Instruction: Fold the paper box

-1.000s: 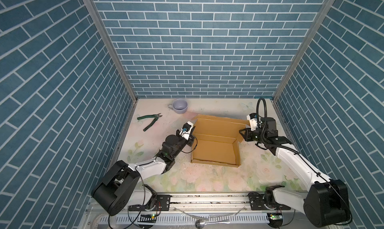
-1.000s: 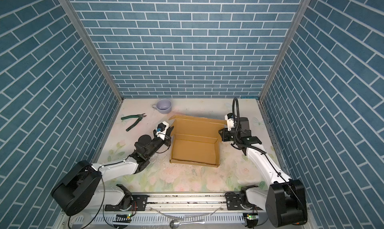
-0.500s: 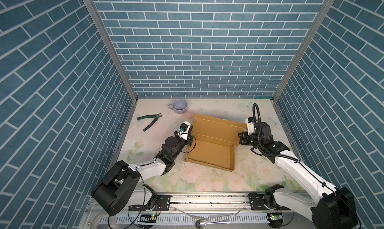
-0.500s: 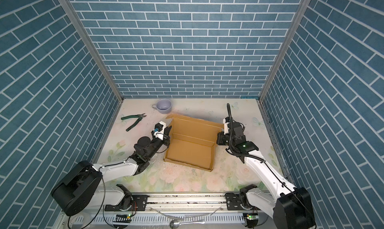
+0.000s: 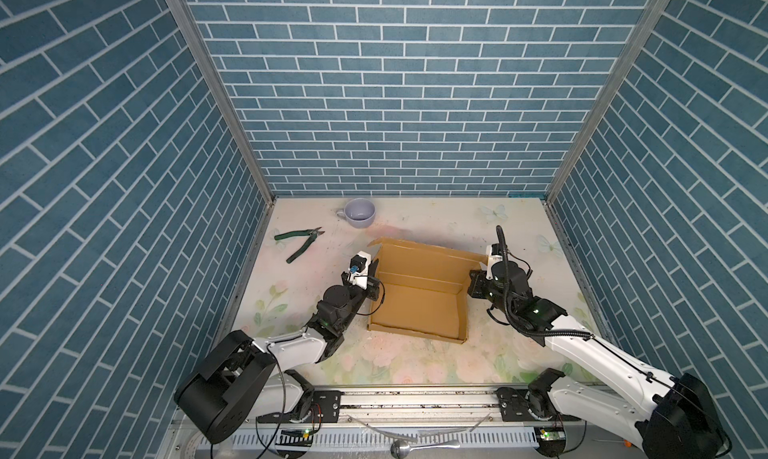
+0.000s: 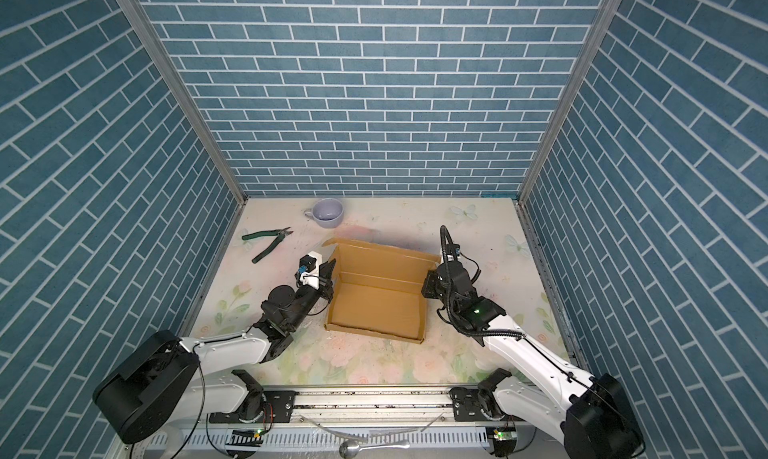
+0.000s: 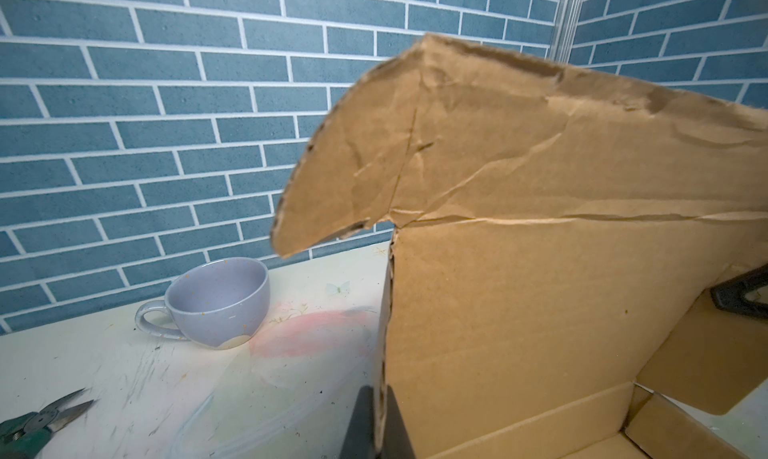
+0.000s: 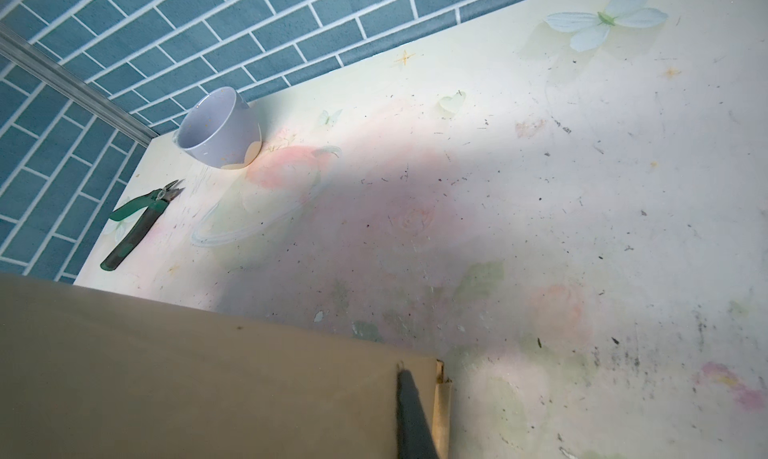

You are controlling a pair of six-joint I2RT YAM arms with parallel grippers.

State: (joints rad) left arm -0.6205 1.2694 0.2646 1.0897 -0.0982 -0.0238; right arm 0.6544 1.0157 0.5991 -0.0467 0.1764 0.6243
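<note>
The paper box is a brown cardboard tray lying open mid-table, with its creased lid flap raised at the back. In both top views my left gripper is at the box's left wall. The left wrist view shows the left gripper shut on that wall's edge, one dark finger on each side of the box. My right gripper is shut on the right wall. In the right wrist view one finger lies on the cardboard; the other is hidden behind it.
A lilac cup stands at the back left. Green-handled pliers lie left of the box. A spoon rests on the front rail. Brick-patterned walls close in the three sides.
My right gripper has closed on the box's right wall and come nearer and leftward. The box has slid left and turned a little. The left gripper keeps its hold.
</note>
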